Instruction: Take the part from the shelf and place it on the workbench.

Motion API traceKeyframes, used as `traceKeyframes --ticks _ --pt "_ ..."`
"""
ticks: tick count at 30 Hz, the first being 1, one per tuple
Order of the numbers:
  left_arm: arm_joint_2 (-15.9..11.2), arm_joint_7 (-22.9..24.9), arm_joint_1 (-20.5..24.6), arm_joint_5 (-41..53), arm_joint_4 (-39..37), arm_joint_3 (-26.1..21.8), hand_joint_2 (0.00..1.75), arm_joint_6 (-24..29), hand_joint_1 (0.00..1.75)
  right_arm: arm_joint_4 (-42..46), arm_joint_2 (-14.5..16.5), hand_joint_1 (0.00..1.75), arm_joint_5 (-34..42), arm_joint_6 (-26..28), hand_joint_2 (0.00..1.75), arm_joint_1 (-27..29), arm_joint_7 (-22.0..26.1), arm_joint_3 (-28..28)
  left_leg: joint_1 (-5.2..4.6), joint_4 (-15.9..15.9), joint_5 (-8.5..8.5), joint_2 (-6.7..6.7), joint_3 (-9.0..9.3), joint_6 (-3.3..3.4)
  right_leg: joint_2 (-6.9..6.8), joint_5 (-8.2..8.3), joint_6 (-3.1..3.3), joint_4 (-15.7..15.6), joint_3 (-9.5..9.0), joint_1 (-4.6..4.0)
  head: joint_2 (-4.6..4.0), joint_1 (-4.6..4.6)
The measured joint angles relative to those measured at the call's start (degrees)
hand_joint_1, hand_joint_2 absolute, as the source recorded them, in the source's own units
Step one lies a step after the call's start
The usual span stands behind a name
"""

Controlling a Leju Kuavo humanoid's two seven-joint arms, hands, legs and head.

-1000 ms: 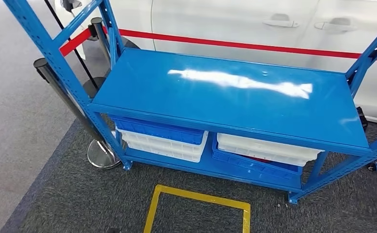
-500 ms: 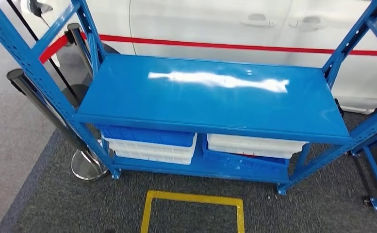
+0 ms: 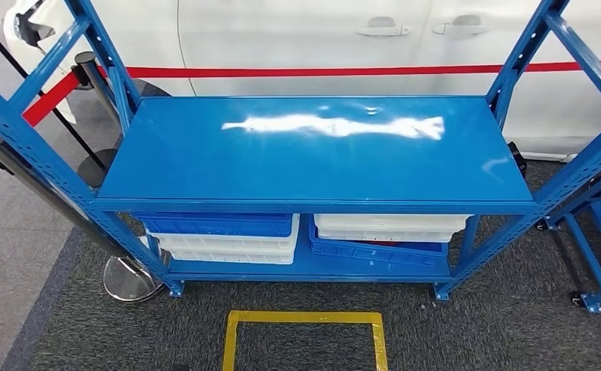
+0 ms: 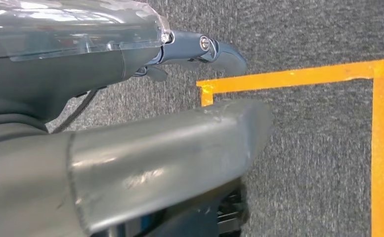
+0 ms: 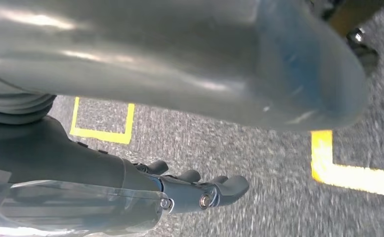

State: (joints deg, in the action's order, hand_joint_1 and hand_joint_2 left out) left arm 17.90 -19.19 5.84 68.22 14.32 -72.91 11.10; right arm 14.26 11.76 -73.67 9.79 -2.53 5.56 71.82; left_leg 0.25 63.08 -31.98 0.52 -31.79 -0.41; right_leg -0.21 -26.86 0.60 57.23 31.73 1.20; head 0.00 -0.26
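At nine o'clock in the head view a dark post (image 3: 38,189) on a chrome base stands on the floor, just beside the left upright of the blue shelf (image 3: 312,151). The shelf's top board is bare and glossy, with a white car (image 3: 297,39) and a red stripe behind it at twelve o'clock. On the lower level sit stacked bins (image 3: 220,236) — blue over white on the left, white over a tilted blue one on the right. Whether any of them holds the part I cannot tell.

At six o'clock a yellow square (image 3: 305,336) is marked on the grey carpet (image 3: 475,325).

The left hand (image 4: 204,54) hangs over the carpet, holding nothing, fingers loosely extended. The right hand (image 5: 199,190) likewise — fingers apart and empty.
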Motion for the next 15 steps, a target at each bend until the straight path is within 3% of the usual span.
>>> traceKeyframes --ticks 1,3,4,5,7,9,11,15 --pt "0.0 0.0 0.0 0.0 0.0 0.0 0.0 0.0 0.0 0.0 0.0 0.0 0.0 -0.1 1.75 0.0 0.0 0.0 0.1 3.7 -1.87 -0.04 -1.79 -0.25 -0.01 -0.06 0.14 0.0 -0.04 0.0 0.0 -0.11" --pt "0.0 0.0 -0.1 0.1 0.0 0.0 0.0 0.0 0.0 0.0 0.0 0.0 -0.2 -0.4 1.75 0.0 0.0 0.0 0.45 10.1 -3.97 -0.04 -5.1 -0.8 0.0 -0.24 0.36 0.1 -0.11 0.0 0.0 -0.16" --pt "0.0 0.0 -0.2 0.1 0.0 0.0 0.0 0.0 0.0 0.0 0.0 0.0 -0.3 -0.5 1.75 0.0 0.0 0.0 0.7 10.6 -3.35 -0.04 -5.57 -1.16 0.06 -0.38 0.43 0.2 -0.21 0.05 0.0 -0.16" --pt "-0.1 0.0 -0.3 0.1 0.0 0.0 0.0 0.0 0.0 -0.1 0.0 0.0 -0.5 -0.6 1.75 0.0 0.1 -0.1 1.03 8.9 -1.61 -0.03 -4.95 -1.63 0.15 -0.58 0.43 0.4 -0.35 0.18 0.0 -0.16" --pt "-0.1 0.0 -0.3 0.0 0.0 0.0 0.0 0.0 0.0 -0.1 0.0 0.0 -0.6 -0.6 0.87 0.0 0.2 -0.1 1.76 1.5 2.47 -0.11 -1.79 -2.78 0.39 -1.26 0.03 1.1 -0.49 0.36 0.0 -0.23" --pt "0.0 0.1 -0.3 -0.1 -0.1 0.0 0.0 0.0 0.0 -0.1 -0.1 0.0 -0.6 -0.5 0.0 -0.1 0.5 -0.1 2.07 -3.2 4.12 -0.46 0.15 -2.4 0.63 -1.95 -0.66 2.2 -0.23 0.15 0.0 -0.43" --pt "0.0 0.1 -0.3 -0.2 -0.2 0.0 0.0 0.1 0.0 -0.1 -0.2 0.0 -0.6 -0.5 0.0 -0.1 0.5 -0.1 1.91 -3.5 3.99 -0.72 0.16 -1.31 0.76 -2.11 -1.1 2.5 0.0 -0.06 0.0 -0.44" --pt "0.0 0.1 -0.3 -0.4 -0.2 -0.1 0.0 0.2 0.0 -0.1 -0.2 0.0 -0.6 -0.3 0.0 -0.1 0.5 -0.2 1.63 -3.4 3.92 -0.75 0.06 -1.01 0.7 -1.87 -1.45 1.9 -0.19 0.11 0.0 -0.22"
